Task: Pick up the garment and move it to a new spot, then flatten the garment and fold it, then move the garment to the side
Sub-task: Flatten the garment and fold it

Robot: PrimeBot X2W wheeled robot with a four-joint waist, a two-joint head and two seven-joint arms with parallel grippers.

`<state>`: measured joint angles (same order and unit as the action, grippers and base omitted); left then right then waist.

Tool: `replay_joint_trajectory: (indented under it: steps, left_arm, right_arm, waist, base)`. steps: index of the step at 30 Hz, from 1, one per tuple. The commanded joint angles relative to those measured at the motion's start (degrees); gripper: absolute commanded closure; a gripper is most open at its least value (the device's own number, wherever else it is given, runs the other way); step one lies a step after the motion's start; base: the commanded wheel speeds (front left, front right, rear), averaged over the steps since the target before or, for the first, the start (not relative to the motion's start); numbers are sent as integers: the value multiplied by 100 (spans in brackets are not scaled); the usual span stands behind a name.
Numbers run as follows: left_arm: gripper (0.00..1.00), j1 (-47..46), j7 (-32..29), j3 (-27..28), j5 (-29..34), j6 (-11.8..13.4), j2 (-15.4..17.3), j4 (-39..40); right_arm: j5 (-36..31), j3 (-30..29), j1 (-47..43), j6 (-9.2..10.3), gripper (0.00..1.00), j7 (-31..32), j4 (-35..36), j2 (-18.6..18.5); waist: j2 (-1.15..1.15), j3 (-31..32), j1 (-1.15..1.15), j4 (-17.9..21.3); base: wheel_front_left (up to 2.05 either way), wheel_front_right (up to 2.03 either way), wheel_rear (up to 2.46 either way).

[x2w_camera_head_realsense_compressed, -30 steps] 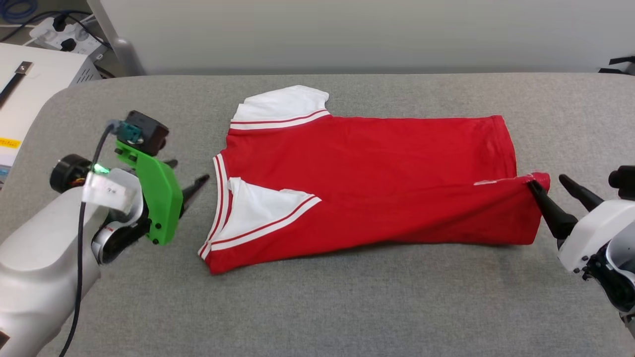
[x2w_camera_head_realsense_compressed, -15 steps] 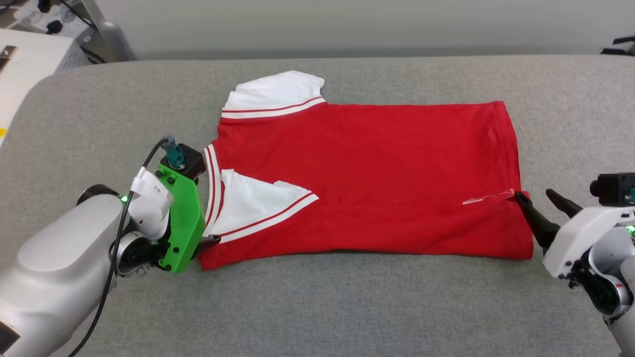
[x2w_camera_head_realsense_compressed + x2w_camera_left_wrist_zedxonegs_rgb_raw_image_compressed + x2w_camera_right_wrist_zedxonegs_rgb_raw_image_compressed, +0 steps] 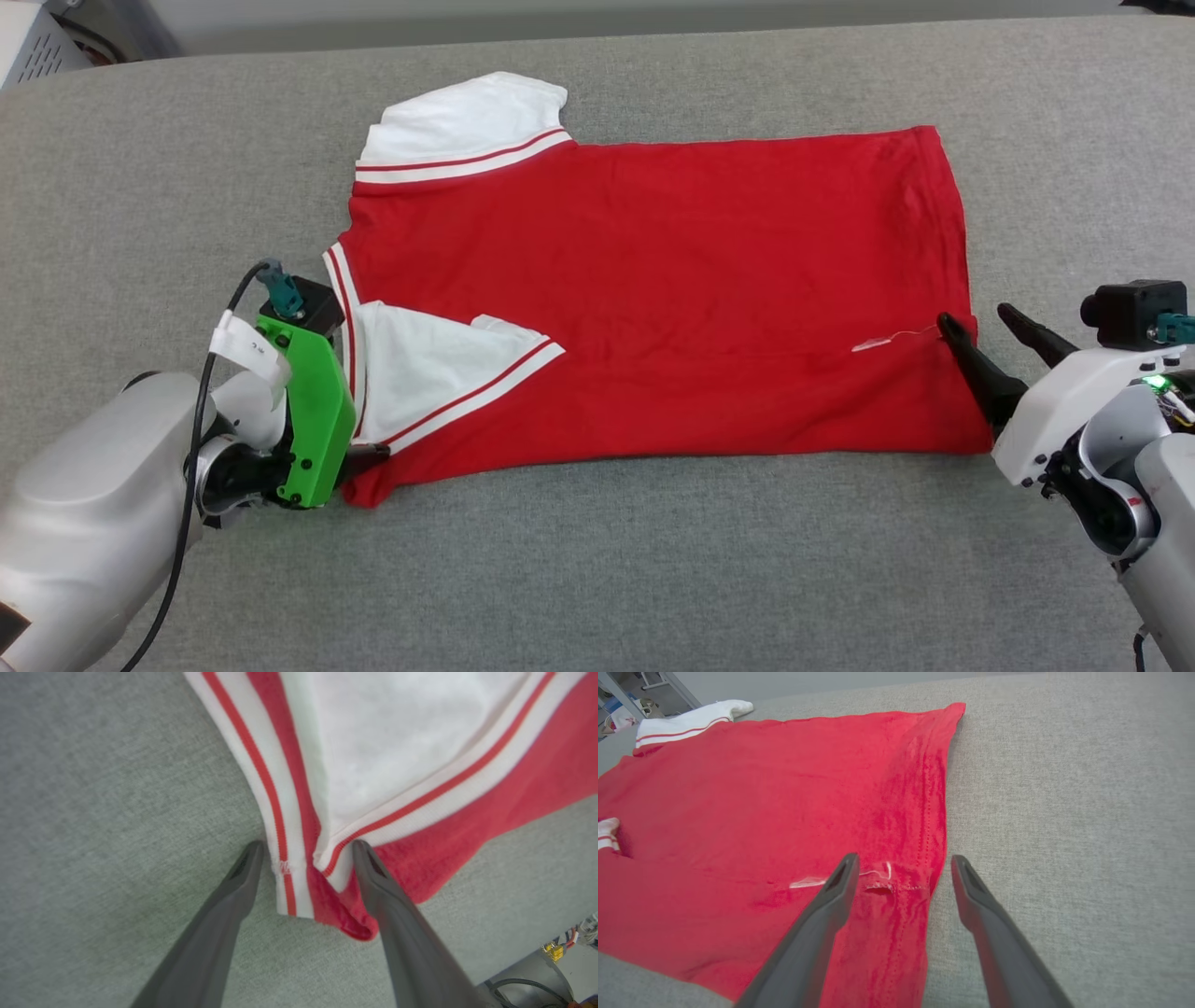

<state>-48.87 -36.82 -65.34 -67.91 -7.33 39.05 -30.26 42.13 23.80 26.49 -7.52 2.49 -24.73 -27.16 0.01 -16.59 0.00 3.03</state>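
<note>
The left claw (image 3: 306,851) and right claw (image 3: 903,861) both gape empty at the shirt (image 3: 653,280) edges; a shallow pinch might catch one layer.

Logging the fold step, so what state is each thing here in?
garment: lying flat on the grey surface, not gripped.
near sleeve: folded in over the red body.
far sleeve: spread outward.
left gripper: open, straddling the striped corner.
right gripper: open, straddling the hem edge.
</note>
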Motion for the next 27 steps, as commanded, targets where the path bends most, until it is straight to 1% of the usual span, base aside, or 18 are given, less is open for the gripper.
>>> replay_joint_trajectory:
  steps: [1, 2, 4, 8, 10, 14, 16, 21, 24, 27]
  left_arm:
    - [60, 346, 21, -253, -90, -15, -257, -43]
    - [100, 356, 81, -283, -105, -15, -257, -24]
    - [100, 374, 199, -318, -138, -15, -238, -24]
    - [100, 341, 677, -243, -178, -15, -157, 28]
    - [100, 310, 978, -206, -130, -15, -84, 63]
    - [100, 328, 1492, -108, -114, -15, 91, 271]
    - [100, 337, 1696, -105, -10, -15, 202, 362]
    - [100, 368, 1945, -126, 189, -3, 384, 628]
    - [100, 369, 1990, -129, 253, 62, 436, 850]
    - [100, 342, 2001, -142, 335, 140, 479, 1067]
  right_arm:
    - [-62, 17, 108, 3, 0, -78, 31, -31]
    - [-66, 14, 121, 3, 0, -117, 72, -51]
    - [-84, -14, 140, 3, 0, -169, 176, -90]
    - [-140, -83, 131, 3, 0, -125, 456, -282]
    - [-165, -149, 103, 3, 0, -23, 637, -430]
    - [-225, -304, 18, 3, 0, 377, 1102, -823]
    - [-210, -388, -33, 3, 0, 678, 1336, -1043]
    - [8, -456, -125, 3, 0, 1787, 1940, -1591]
    - [291, -423, -209, 3, 0, 2622, 2189, -1832]
    - [487, -381, -300, 3, 0, 3345, 2299, -1952]
  waist:
    - [-1, 2, 0, 15]
    - [-1, 17, 0, 13]
    - [-1, 59, 0, 13]
    - [-1, 179, 0, -2]
    - [-1, 255, 0, -16]
    - [-1, 408, 0, -49]
    - [-1, 469, 0, -75]
    - [-1, 590, 0, -166]
    - [-1, 617, 0, -228]
    - [-1, 614, 0, -281]
  base:
    - [0, 0, 0]
    - [0, 0, 0]
    - [0, 0, 0]
    - [0, 0, 0]
    - [0, 0, 0]
    - [0, 0, 0]
    - [0, 0, 0]
    - [0, 0, 0]
    - [0, 0, 0]
    - [0, 0, 0]
